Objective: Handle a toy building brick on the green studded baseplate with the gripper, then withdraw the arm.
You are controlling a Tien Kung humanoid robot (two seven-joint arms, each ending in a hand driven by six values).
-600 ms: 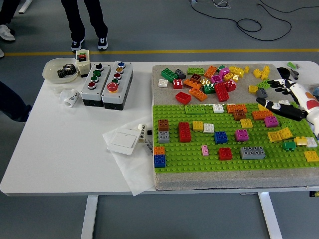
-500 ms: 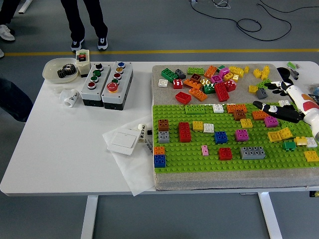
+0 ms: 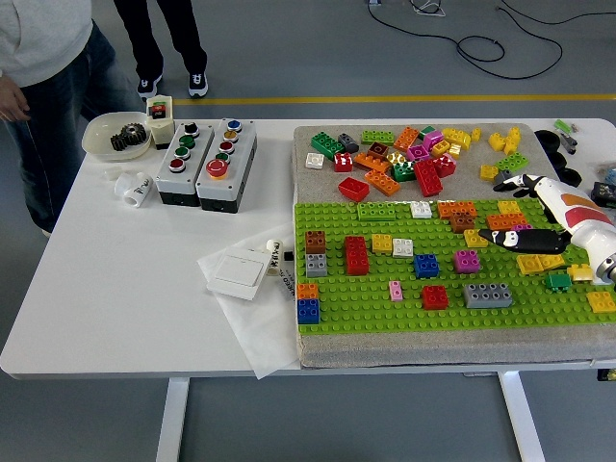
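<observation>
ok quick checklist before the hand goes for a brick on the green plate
1. Right hand over the green baseplate: ok, at its right side.
2. Hand empty: ok, fingers spread, nothing held.
3. Brick within the fingers: cannot tell, a magenta brick is mostly hidden under them.
4. Nearby bricks crowd a grasp: not ok, orange brick and yellow brick sit close.
5. Person away from the baseplate: ok, at the far left.

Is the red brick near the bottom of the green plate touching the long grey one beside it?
Apart. The head view shows green studs between the red brick and the grey brick.
</observation>
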